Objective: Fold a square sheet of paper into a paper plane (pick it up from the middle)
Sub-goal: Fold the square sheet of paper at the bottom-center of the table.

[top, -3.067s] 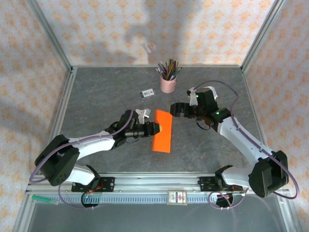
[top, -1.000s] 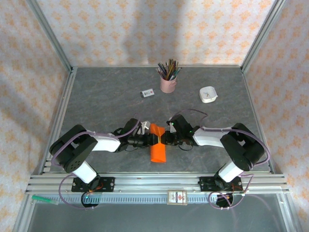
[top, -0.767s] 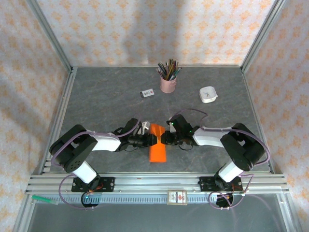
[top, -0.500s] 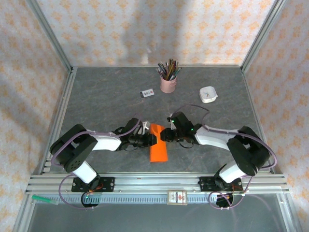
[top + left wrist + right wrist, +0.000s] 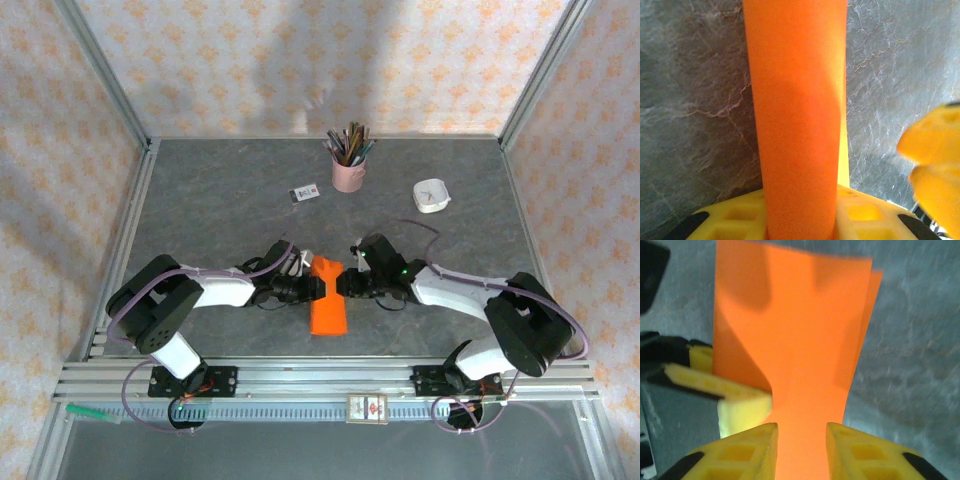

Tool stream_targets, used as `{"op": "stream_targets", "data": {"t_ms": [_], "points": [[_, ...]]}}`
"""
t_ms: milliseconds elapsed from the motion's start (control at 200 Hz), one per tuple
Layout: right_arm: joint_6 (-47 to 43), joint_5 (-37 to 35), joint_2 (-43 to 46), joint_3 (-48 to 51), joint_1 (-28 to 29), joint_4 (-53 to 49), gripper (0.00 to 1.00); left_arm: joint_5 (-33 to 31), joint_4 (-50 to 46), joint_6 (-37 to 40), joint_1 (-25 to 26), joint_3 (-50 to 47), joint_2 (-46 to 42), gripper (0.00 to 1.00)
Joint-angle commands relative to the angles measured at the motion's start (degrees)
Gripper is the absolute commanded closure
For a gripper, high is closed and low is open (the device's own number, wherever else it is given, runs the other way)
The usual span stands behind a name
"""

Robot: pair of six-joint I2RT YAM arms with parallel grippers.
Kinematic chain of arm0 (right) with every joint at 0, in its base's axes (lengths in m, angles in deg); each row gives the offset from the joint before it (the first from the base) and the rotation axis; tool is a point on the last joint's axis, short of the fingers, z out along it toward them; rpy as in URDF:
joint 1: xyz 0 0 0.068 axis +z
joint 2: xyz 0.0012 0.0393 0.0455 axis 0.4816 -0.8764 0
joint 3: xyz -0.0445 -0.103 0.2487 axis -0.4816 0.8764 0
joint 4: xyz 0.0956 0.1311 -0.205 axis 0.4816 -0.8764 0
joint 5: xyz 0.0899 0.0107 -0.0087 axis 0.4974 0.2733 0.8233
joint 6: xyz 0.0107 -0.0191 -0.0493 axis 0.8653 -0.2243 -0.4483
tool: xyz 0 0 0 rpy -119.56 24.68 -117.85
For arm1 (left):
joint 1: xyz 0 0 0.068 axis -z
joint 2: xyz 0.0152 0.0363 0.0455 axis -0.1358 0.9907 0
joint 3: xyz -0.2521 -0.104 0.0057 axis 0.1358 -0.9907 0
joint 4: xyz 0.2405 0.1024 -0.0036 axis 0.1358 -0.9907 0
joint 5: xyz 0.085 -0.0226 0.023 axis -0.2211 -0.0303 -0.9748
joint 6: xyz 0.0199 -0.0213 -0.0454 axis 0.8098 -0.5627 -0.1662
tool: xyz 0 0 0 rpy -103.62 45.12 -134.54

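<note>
Nearest the camera, the aluminium rail (image 5: pixel 300 378) ran across the front edge of the table (image 5: pixel 200 210), with both arm bases bolted just behind it. A narrow band of bare grey surface lay between the rail and the work. Both arms were folded low and reached inward to meet just near of the table's middle.

There the square sheet of paper (image 5: pixel 327 305), folded to a narrow orange strip, lay lengthwise near to far. The left gripper (image 5: pixel 317 288) pressed in from its left side and the right gripper (image 5: pixel 346 285) was just clear of its right, both at the strip's far half. In each wrist view the strip ran up between the yellow fingers (image 5: pixel 752 450). Both pairs of jaws stood narrow, only the left pair closed on the paper, which bowed between them.

To either side the table was open out to the frame posts. Farther back stood a small white card (image 5: pixel 304 192), a pink pencil cup (image 5: pixel 349 174) and a small white dish (image 5: pixel 431 196), all well apart from the paper, near the patterned back wall (image 5: pixel 320 70).
</note>
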Motion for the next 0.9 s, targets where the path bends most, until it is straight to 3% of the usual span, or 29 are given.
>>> {"op": "stream_targets", "data": {"t_ms": [0, 345, 896], "points": [[4.19, 2.49, 2.86, 2.86, 1.19, 1.23, 0.74, -7.32, -4.10, 0.68, -0.78, -0.52, 3.21, 0.68], [11.04, 2.01, 5.64, 9.89, 5.53, 6.69, 0.83, -7.15, -2.44, -1.24, -0.78, -1.18, 3.94, 0.69], [15.61, 0.56, 3.15, 11.77, 9.52, 11.06, 0.85, -8.00, -2.43, -2.41, -0.78, -1.27, 4.83, 0.67]]}}
